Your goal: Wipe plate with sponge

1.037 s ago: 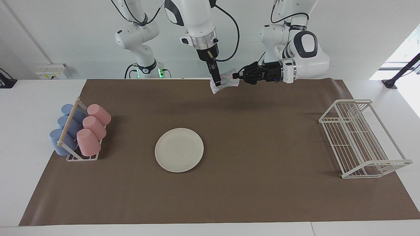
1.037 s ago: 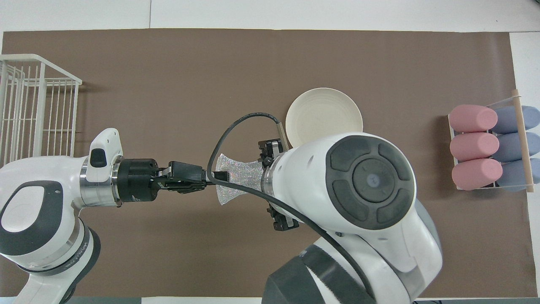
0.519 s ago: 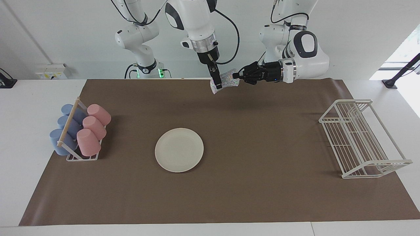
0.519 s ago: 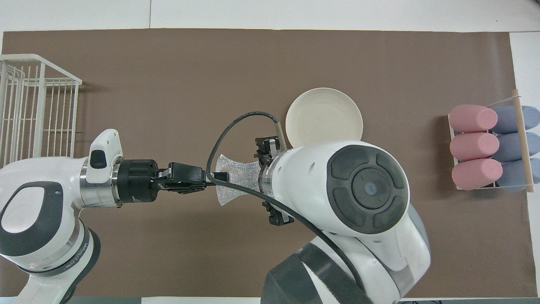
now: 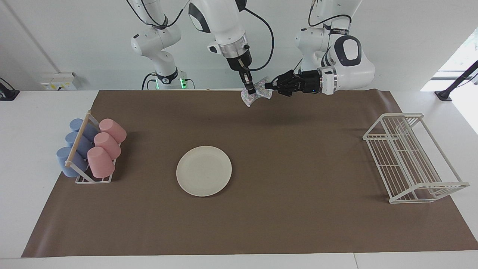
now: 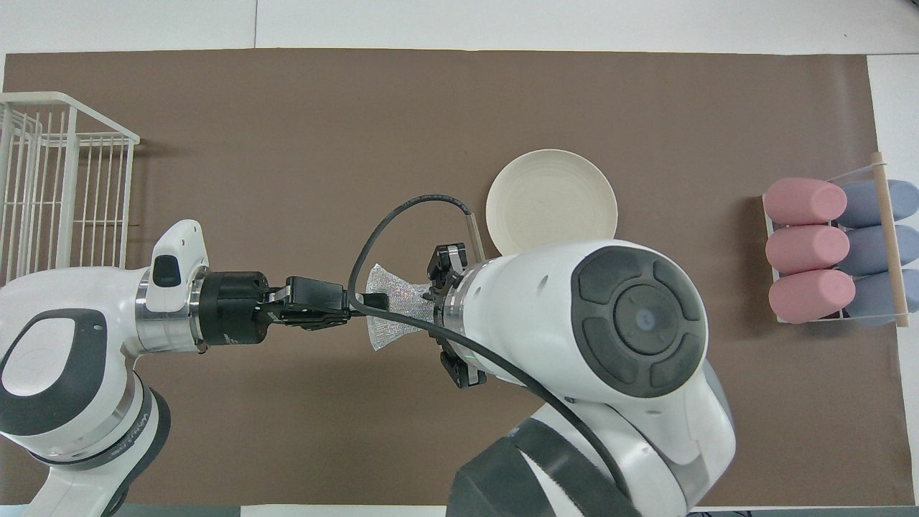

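The silvery sparkly sponge (image 5: pixel 257 94) (image 6: pixel 391 316) hangs in the air over the brown mat at the robots' edge of the table, held from both sides. My left gripper (image 5: pixel 267 86) (image 6: pixel 353 310) is shut on one end of it, reaching in level. My right gripper (image 5: pixel 252 90) points down and is shut on the sponge's other end; in the overhead view the right arm's wrist hides its fingertips. The cream-white plate (image 5: pixel 204 170) (image 6: pixel 551 199) lies flat on the mat, farther from the robots, with nothing on it.
A small rack of pink and blue cups (image 5: pixel 90 151) (image 6: pixel 833 251) stands toward the right arm's end of the table. A white wire rack (image 5: pixel 410 158) (image 6: pixel 50 179) stands toward the left arm's end. The brown mat (image 5: pixel 298 224) covers the table.
My right gripper has closed on the sponge, which now looks pinched. The left gripper has kept its hold and place.
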{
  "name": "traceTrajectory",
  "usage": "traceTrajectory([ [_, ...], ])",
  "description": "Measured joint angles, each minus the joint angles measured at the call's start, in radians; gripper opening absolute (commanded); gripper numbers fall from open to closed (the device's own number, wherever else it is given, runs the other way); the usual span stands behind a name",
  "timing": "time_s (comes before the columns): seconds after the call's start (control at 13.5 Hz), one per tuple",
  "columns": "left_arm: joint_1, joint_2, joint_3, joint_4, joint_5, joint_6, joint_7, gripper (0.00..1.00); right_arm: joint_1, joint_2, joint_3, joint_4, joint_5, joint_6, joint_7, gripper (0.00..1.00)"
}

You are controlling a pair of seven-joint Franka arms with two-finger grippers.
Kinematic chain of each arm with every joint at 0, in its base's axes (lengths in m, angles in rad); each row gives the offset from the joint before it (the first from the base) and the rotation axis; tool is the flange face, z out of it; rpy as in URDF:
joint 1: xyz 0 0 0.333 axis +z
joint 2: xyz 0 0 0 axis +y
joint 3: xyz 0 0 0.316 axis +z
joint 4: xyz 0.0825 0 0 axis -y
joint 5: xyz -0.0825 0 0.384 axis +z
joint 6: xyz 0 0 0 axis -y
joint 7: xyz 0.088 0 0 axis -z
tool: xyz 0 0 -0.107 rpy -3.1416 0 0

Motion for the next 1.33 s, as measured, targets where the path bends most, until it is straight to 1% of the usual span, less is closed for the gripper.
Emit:
traceTrajectory([
  [0.07,0.000,0.000,0.000,0.000,0.000,0.000,0.000,0.07,0.000,0.000,0.000,0.000,0.000,0.000,0.000,0.00],
  [0.15,0.000,-0.001,0.000,0.000,0.000,-0.001,0.000,0.99,0.000,0.000,0.000,0.000,0.000,0.000,0.000,0.00],
  [0.3,0.000,-0.009,0.000,0.000,0.028,-0.001,-0.027,1.00,0.000,0.000,0.000,-0.003,0.000,0.000,-0.013,0.00],
  [0.52,0.001,-0.049,0.001,0.001,0.119,0.002,-0.112,1.00,-0.006,0.000,-0.001,-0.009,-0.001,0.000,-0.054,0.00],
  [0.67,0.013,-0.062,0.006,0.004,0.205,0.002,-0.126,1.00,-0.051,0.000,-0.003,-0.038,-0.002,0.030,-0.140,0.00],
  [0.89,0.072,-0.064,0.009,0.023,0.380,0.001,-0.140,1.00,-0.168,0.014,-0.006,-0.117,-0.002,0.169,-0.323,0.00],
  [1.04,0.111,-0.064,0.011,0.042,0.484,0.000,-0.145,1.00,-0.216,0.043,-0.008,-0.176,-0.002,0.257,-0.466,0.00],
  [1.26,0.159,-0.063,0.013,0.090,0.653,0.000,-0.185,1.00,-0.246,0.129,-0.008,-0.298,-0.002,0.509,-0.605,0.00],
  [1.33,0.176,-0.063,0.013,0.102,0.695,-0.002,-0.189,1.00,-0.253,0.163,-0.007,-0.317,-0.002,0.555,-0.643,0.00],
])
